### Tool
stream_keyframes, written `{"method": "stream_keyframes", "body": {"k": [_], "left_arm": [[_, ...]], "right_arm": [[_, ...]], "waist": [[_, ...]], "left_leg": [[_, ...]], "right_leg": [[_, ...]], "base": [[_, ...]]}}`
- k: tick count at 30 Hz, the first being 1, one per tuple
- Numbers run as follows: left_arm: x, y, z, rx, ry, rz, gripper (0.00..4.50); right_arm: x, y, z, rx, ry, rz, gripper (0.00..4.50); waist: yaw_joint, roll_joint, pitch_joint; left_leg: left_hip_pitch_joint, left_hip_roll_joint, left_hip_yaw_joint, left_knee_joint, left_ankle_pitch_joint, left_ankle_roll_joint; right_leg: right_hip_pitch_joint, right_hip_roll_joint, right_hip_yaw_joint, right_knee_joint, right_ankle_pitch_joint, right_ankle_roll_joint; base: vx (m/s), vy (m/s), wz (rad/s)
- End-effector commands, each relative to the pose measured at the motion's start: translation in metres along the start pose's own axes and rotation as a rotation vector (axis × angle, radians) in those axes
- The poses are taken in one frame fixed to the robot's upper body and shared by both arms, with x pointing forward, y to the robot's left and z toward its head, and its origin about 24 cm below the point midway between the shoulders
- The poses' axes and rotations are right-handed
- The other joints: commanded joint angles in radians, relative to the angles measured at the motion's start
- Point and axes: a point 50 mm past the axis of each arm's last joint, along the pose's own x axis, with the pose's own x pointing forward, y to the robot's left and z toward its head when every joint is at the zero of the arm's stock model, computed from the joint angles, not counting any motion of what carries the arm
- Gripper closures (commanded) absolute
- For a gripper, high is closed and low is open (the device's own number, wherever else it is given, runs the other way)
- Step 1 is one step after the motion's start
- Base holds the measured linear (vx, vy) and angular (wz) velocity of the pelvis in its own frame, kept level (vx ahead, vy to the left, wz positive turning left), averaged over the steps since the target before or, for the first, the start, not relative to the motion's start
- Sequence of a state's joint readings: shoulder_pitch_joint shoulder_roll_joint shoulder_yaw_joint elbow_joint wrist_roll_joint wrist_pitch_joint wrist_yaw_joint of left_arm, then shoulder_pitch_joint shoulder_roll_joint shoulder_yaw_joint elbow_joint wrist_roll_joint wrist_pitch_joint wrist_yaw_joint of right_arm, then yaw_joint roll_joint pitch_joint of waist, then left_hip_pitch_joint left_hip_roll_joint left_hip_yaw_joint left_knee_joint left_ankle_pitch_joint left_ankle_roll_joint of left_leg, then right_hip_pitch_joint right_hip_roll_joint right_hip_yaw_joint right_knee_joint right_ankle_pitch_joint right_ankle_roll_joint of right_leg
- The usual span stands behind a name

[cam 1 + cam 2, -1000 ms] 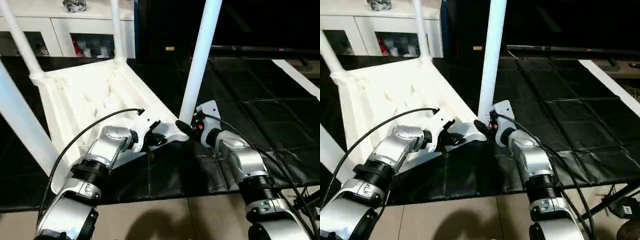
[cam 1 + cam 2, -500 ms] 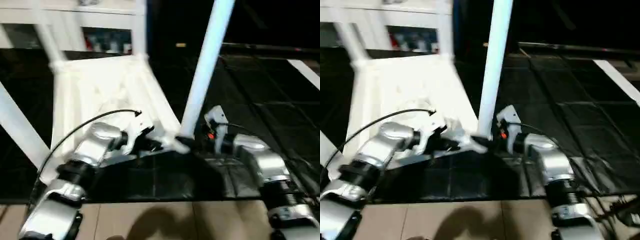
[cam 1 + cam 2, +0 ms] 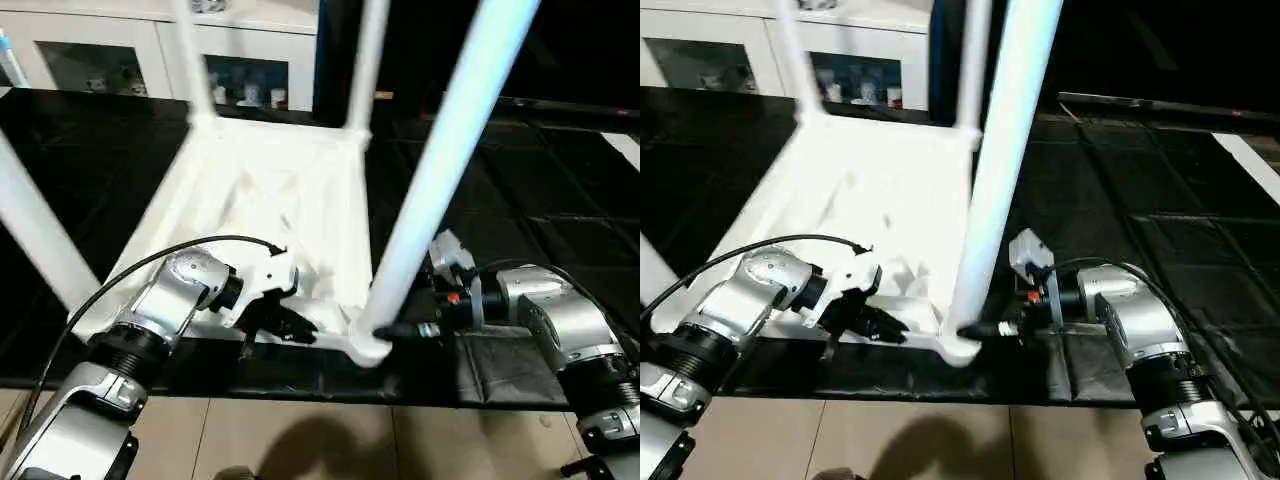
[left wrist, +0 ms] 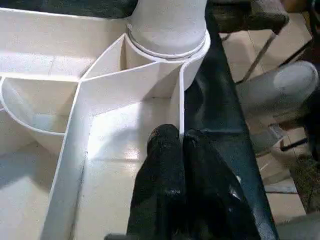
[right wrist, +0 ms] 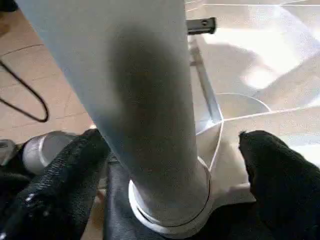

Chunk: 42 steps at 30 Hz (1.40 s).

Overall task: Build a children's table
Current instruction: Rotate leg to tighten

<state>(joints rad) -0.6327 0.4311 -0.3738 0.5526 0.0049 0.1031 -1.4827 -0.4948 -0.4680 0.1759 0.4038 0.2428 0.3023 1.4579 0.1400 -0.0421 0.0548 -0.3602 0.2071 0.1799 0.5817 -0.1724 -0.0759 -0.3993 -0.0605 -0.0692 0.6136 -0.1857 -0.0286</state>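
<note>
Table lies upside down on a black mat, ribbed underside up, with its near corner socket close to the mat's front edge. Four white legs rise from the corners (the near one stands tall and tilted between the two arms). Left hand is clenched, its black fingers pressed together astride the thin wall of the top just beside that socket, one finger inside the rim and one outside. Right hand is released: its fingers stand wide apart on either side of the near leg's base, not pinching it. Behind the mat stands a white cabinet with glass doors
</note>
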Motion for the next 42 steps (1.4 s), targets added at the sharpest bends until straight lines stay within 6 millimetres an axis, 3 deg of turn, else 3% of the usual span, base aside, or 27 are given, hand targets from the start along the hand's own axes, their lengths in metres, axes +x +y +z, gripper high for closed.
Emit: {"method": "stream_keyframes", "body": {"k": [1, 23, 29, 31, 33, 34, 39, 42], "left_arm": [[0.009, -0.005, 0.004, 0.036, 0.022, -0.077, 4.50], [0.009, -0.004, 0.003, 0.027, 0.015, -0.055, 4.50], [0.012, 0.002, 0.005, -0.039, -0.033, 0.050, 4.50], [0.015, 0.007, 0.008, -0.072, -0.051, 0.120, 4.50], [0.019, 0.011, 0.012, -0.108, -0.083, 0.181, 4.50], [0.025, 0.014, 0.017, -0.140, -0.111, 0.224, 4.50], [0.042, 0.019, 0.030, -0.206, -0.176, 0.319, 4.50], [0.052, 0.024, 0.042, -0.246, -0.220, 0.387, 4.50]], "right_arm": [[-0.001, 0.001, 0.003, -0.018, 0.006, 0.027, 0.46], [0.007, 0.005, -0.001, 0.012, -0.008, 0.093, 2.27], [0.018, 0.005, -0.002, 0.026, -0.055, -0.004, 2.45], [0.026, 0.001, -0.004, 0.034, -0.060, -0.094, 2.46], [0.034, -0.004, -0.005, 0.053, -0.068, -0.192, 2.48], [0.043, -0.007, -0.004, 0.065, -0.084, -0.265, 2.51], [0.065, -0.019, 0.001, 0.124, -0.123, -0.468, 2.58], [0.080, -0.024, 0.007, 0.161, -0.154, -0.584, 2.59]], "waist": [[-0.006, -0.002, -0.067], [-0.003, -0.003, -0.070], [-0.006, -0.002, -0.065], [-0.013, -0.002, -0.060], [-0.019, -0.003, -0.058], [-0.033, -0.005, -0.058], [-0.059, -0.007, -0.057], [-0.075, -0.007, -0.059]], "left_leg": [[0.013, 0.034, -0.003, -0.058, -0.164, 0.039], [0.011, 0.032, -0.003, -0.055, -0.144, 0.042], [0.012, 0.032, -0.005, -0.058, -0.180, 0.024], [0.015, 0.029, -0.009, -0.063, -0.218, 0.003], [0.016, 0.028, -0.010, -0.064, -0.234, -0.008], [0.012, 0.026, -0.013, -0.067, -0.236, -0.020], [0.002, 0.019, -0.018, -0.068, -0.242, -0.013], [0.004, 0.016, -0.020, -0.065, -0.238, -0.014]], "right_leg": [[0.050, -0.082, 0.050, -0.069, -0.188, -0.194], [0.051, -0.080, 0.048, -0.065, -0.163, -0.196], [0.048, -0.082, 0.048, -0.073, -0.233, -0.178], [0.045, -0.084, 0.047, -0.083, -0.334, -0.148], [0.043, -0.083, 0.048, -0.087, -0.367, -0.140], [0.047, -0.085, 0.046, -0.089, -0.404, -0.122], [0.050, -0.083, 0.041, -0.098, -0.451, -0.095], [0.047, -0.082, 0.040, -0.103, -0.466, -0.085]], "base": [[0.000, 0.000, 0.00], [0.000, 0.000, 0.00], [0.000, 0.000, 0.00], [0.000, 0.000, 0.00], [0.000, 0.000, 0.00], [0.000, 0.000, 0.00], [0.000, 0.000, 0.00], [0.000, 0.000, 0.00]]}}
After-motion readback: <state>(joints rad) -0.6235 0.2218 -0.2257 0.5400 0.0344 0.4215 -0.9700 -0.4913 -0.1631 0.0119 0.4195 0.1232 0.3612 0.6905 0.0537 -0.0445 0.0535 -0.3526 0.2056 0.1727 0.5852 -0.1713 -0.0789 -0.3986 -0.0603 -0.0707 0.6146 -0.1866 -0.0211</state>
